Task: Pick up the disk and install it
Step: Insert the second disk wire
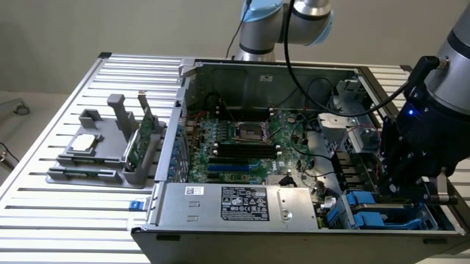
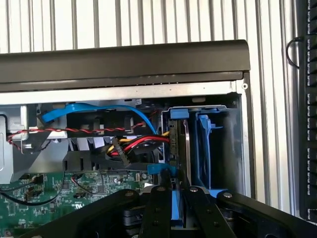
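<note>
I logged the scene from the remote station. The slatted silver aluminium worktable (image 1: pixel 44 181) filled most of the exterior view, and on it sat the open black-and-grey desktop computer case (image 1: pixel 242 71), taking up the centre and right of that frame. Inside the case I saw the green motherboard (image 1: pixel 242 143) at centre, and the boxy silver power supply with its white printed label (image 1: pixel 242 206) along the lower edge.

The grey-and-black robot arm (image 1: pixel 459 71) came in from the upper right of the exterior view and reached down into the lower right corner of the case. Its black gripper (image 1: pixel 402 190) stood over the drive bay there. In the wrist view the two black fingers (image 2: pixel 159 210) were drawn close and clamped on the flat silver-grey metal disk in its blue plastic bracket (image 2: pixel 184 148), which stood on edge. The disk sat partly down inside the grey metal drive bay (image 2: pixel 233 144), right of centre in the wrist view, with a second blue plastic bracket (image 2: pixel 204 144) just beside it in the same bay. I could not tell whether the disk was fully seated.

At the left of the exterior view stood a grey plastic fixture tray (image 1: pixel 96 170), well apart from the gripper. It held a green circuit card (image 1: pixel 140 143) upright on edge and a small square silver chip (image 1: pixel 83 143) lying flat.
</note>
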